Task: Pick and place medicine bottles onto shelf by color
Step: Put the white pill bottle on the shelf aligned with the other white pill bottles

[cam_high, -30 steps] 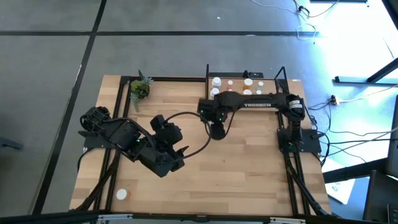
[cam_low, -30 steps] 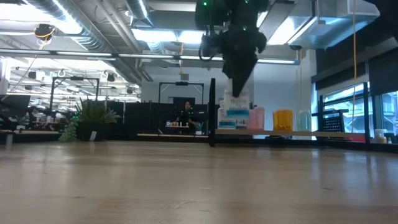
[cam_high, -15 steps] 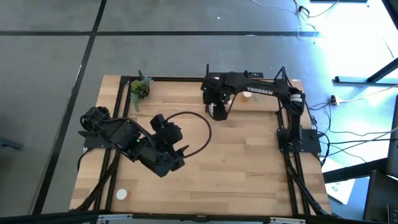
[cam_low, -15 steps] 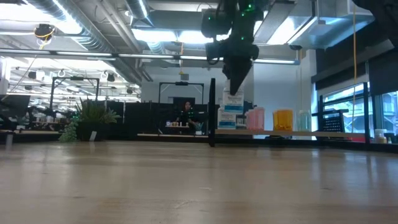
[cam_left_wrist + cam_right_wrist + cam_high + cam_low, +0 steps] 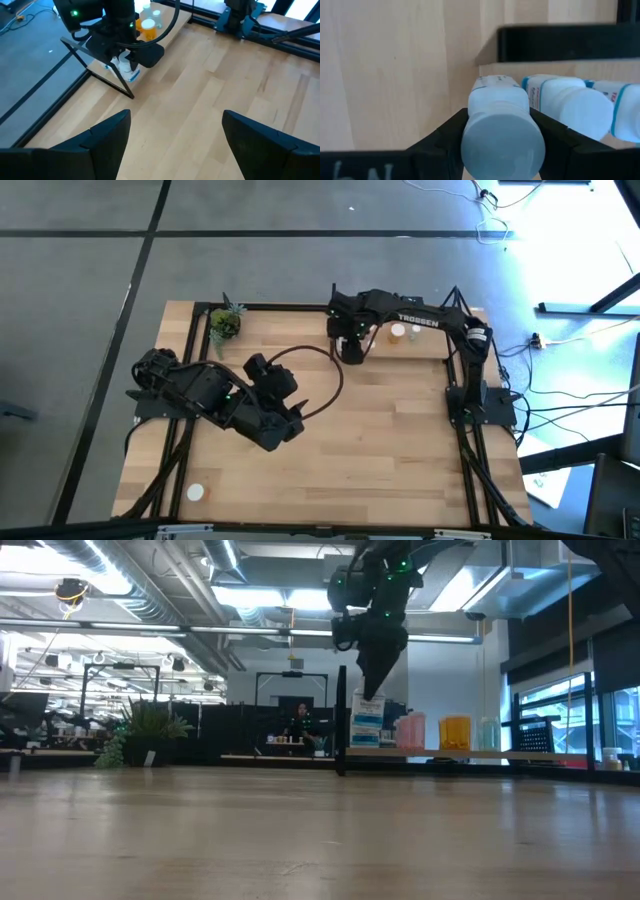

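Right hand (image 5: 500, 145) grips a white-capped white pill bottle (image 5: 499, 127) over the light wooden shelf (image 5: 425, 340), beside other white bottles (image 5: 570, 107). Left hand (image 5: 172, 135) gapes wide, empty, above the surface (image 5: 380, 440).

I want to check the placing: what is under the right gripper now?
The right gripper, shut on a white bottle, hangs over the shelf's corner, beside other white bottles. Whether the bottle's base touches the shelf is hidden.

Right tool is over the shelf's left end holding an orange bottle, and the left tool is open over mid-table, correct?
Not quite: the bottle in the right tool is white with a white cap, not orange, as the right wrist view shows. The rest stands: it is at the left end of the shelf, and the left tool is open over mid-table.
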You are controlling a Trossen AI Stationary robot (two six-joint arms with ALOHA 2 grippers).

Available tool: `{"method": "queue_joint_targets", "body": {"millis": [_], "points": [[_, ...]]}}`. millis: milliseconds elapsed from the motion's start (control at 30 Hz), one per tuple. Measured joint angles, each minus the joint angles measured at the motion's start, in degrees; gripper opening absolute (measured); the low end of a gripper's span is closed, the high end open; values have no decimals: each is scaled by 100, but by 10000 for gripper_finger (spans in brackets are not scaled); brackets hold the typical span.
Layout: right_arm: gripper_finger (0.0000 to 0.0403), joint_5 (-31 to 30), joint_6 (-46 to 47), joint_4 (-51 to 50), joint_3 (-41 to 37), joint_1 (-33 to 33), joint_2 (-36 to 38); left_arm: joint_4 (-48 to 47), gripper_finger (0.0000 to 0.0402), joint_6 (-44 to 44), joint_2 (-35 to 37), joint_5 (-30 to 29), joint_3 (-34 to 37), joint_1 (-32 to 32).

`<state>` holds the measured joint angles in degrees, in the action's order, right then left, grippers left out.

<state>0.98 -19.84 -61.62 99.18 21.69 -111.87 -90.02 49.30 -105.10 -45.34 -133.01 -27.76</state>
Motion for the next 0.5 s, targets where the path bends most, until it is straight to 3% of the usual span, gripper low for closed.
{"method": "queue_joint_targets", "body": {"millis": [500], "points": [[179,0,2,437,-503,39,-5,0,309,-42,0,0,0,1]]}}
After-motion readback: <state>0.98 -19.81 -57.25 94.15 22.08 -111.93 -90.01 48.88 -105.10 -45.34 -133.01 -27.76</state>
